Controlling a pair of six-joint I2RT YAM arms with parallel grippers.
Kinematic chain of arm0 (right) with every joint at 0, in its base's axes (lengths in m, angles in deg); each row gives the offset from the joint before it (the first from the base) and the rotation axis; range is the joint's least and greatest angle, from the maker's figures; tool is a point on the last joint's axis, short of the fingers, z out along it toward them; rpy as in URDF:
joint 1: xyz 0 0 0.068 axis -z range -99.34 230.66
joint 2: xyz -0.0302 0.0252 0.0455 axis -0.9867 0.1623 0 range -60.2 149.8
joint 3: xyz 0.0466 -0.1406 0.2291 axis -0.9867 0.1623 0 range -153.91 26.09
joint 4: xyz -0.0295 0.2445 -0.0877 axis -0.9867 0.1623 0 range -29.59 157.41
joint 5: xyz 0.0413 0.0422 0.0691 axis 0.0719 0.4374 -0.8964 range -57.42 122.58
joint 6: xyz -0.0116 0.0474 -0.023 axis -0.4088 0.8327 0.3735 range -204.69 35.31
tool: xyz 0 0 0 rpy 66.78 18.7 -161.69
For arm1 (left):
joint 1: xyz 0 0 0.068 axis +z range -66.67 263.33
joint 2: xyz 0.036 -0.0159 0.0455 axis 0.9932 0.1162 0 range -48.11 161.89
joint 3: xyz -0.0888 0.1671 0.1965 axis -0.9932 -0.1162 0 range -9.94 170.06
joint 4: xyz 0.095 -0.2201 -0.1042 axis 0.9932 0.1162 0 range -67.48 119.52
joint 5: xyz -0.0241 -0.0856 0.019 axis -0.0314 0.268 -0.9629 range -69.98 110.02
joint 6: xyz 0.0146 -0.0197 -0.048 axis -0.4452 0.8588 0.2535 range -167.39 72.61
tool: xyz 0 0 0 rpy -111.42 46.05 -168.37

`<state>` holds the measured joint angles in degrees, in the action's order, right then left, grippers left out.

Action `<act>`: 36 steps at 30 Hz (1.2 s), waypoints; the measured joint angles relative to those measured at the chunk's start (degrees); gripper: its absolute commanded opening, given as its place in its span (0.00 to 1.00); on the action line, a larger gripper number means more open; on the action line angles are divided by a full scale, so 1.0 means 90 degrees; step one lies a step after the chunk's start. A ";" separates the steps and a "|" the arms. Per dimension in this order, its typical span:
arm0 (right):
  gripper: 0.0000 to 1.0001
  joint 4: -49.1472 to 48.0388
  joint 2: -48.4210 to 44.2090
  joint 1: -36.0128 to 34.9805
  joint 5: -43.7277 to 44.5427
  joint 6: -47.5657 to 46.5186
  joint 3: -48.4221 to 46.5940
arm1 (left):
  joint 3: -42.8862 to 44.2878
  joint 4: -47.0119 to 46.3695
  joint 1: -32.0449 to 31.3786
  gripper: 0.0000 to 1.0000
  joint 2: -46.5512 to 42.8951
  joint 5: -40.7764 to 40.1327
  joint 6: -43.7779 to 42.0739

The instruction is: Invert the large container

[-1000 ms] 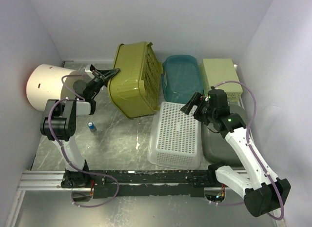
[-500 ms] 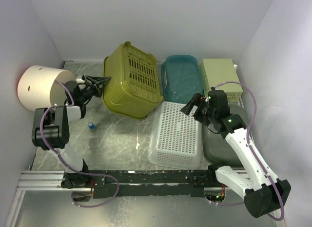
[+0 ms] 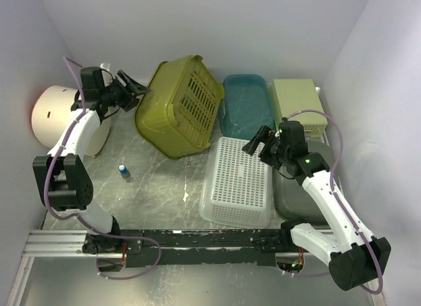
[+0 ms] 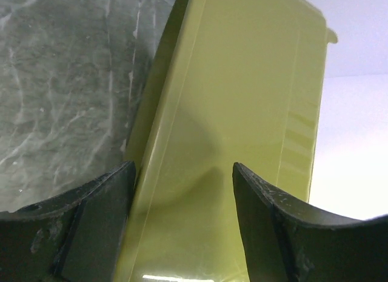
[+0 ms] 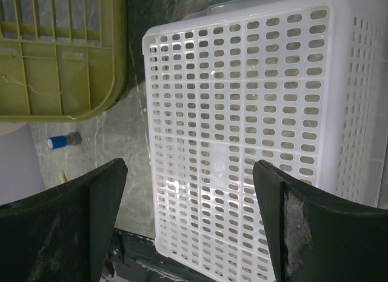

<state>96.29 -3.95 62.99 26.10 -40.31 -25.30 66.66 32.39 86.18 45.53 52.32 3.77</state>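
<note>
The large container (image 3: 179,108) is an olive-green slatted basket at the back of the table. It lies with its slatted bottom facing mostly right, tilted steeply. My left gripper (image 3: 135,90) is open at its left wall. In the left wrist view that smooth olive wall (image 4: 242,82) fills the gap between the spread fingers of the left gripper (image 4: 182,170), and nothing is clamped. My right gripper (image 3: 255,140) hangs open over a white perforated basket (image 5: 254,112), with nothing held in the right gripper (image 5: 189,167). A corner of the olive container (image 5: 60,51) shows at the upper left there.
A white cylindrical bin (image 3: 56,115) lies at the left wall. A teal tub (image 3: 245,105) and a pale green box (image 3: 299,105) stand at the back right. A dark grey tub (image 3: 299,194) sits beside the white basket (image 3: 237,181). A small blue-capped object (image 3: 122,169) lies on the marbled table.
My left gripper has opened and let go of the olive container, and the arm has drawn back to the left. The container has tipped back toward its side so its slatted bottom faces mostly right. The right arm has barely moved.
</note>
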 measured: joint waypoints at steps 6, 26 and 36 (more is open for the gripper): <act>0.86 -0.0010 -0.0032 -0.0010 -0.0019 0.0012 0.0022 | 0.1328 0.1559 -0.0668 0.77 0.0002 -0.1076 -0.1175; 0.87 -0.0500 0.0202 -0.0648 -0.0172 0.0381 -0.0022 | 0.2999 0.3303 -0.1367 0.98 -0.0488 -0.3402 -0.2951; 0.88 -0.2142 0.1841 -0.2463 -0.0289 0.0503 -0.1246 | 0.2824 0.3315 -0.2278 0.98 -0.0619 -0.2722 -0.2968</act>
<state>77.01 12.62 40.83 23.50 -35.78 -36.51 92.08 62.22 65.68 39.96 27.81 -22.94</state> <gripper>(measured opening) 0.877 0.978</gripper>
